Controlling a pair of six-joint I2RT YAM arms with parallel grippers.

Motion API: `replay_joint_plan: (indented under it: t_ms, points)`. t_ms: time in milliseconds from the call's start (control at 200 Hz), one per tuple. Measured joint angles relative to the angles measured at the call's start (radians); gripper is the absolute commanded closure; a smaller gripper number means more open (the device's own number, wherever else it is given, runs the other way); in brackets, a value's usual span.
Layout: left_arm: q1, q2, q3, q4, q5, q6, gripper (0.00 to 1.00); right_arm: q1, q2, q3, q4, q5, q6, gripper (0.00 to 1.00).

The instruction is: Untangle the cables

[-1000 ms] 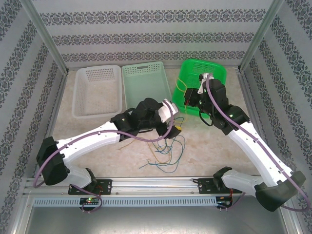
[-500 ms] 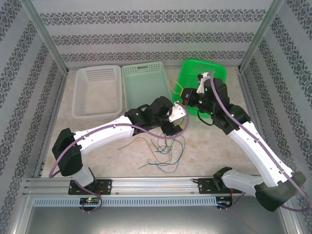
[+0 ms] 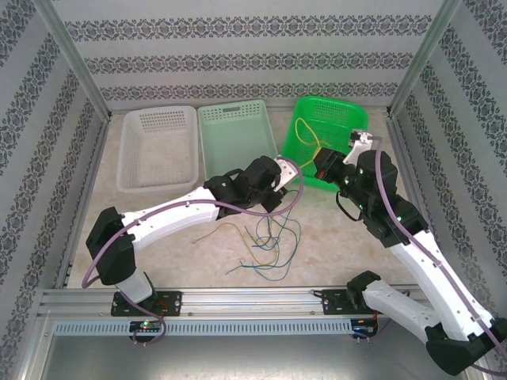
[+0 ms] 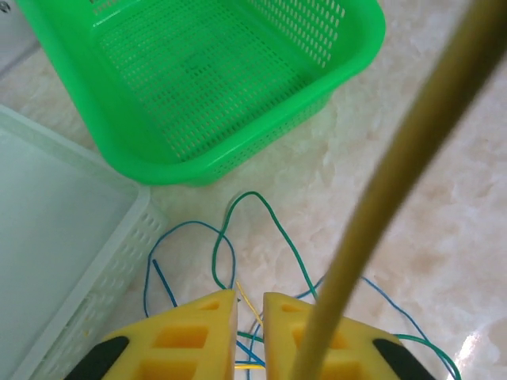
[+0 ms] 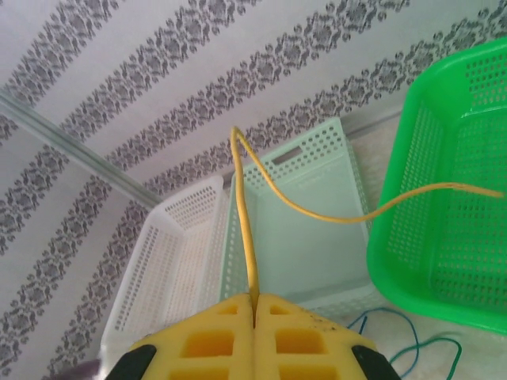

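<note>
Cables, thin wire in yellow, blue and dark green: lying in a loose, overlapping curl on the table, just in front of the mint basket and the green basket, with one yellow cable being held up and arcing over the green basket. Judging as near weightless, limp yet slightly springy, holding its curl, sliding readily over the smooth top and dragging neighbours along wherever loops are crossing; not looking fragile, but likely slipping out of any loose pinch. Best taking hold near a free end or on a stretch standing clear of the others, never at a crossing. Right gripper: clamping tight on the yellow cable, the wire rising straight from between the fingers, then bending right. Left gripper: hovering low over the heap, fingers standing a narrow slit apart, a fine yellow strand running through the slit, blue and green loops lying just beyond; not showing clearly whether pinching that strand or merely straddling it
</note>
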Motion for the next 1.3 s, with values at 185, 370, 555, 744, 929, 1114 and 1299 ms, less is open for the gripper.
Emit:
replay_joint_plan:
  t_ms: [185,370,555,744,929,1114,1299]
  points:
    - [0.022,-0.022,-0.033,0.039,0.042,-0.187,0.88,0.068,-0.098,-0.169,0.118,0.121,0.038,1.0]
    - [0.045,-0.022,-0.058,0.108,0.189,-0.316,0.37,0.101,-0.106,-0.24,0.178,0.161,0.048,1.0]
    - [0.045,-0.054,-0.063,0.134,0.319,-0.348,0.0,0.1,-0.063,-0.206,0.171,0.173,-0.02,1.0]
    - [0.079,-0.239,-0.175,0.151,0.302,-0.371,0.01,0.085,-0.009,-0.11,0.158,0.144,-0.087,1.0]
    - [0.349,-0.303,-0.265,0.315,0.439,-0.597,0.0,0.079,0.056,-0.078,0.15,0.071,-0.135,1.0]
    - [0.452,-0.195,-0.246,0.498,0.619,-0.888,0.0,0.101,0.087,-0.074,0.134,0.042,-0.198,1.0]
    - [0.45,-0.063,-0.22,0.798,0.739,-1.228,0.0,0.158,0.107,-0.051,0.128,0.06,-0.267,1.0]
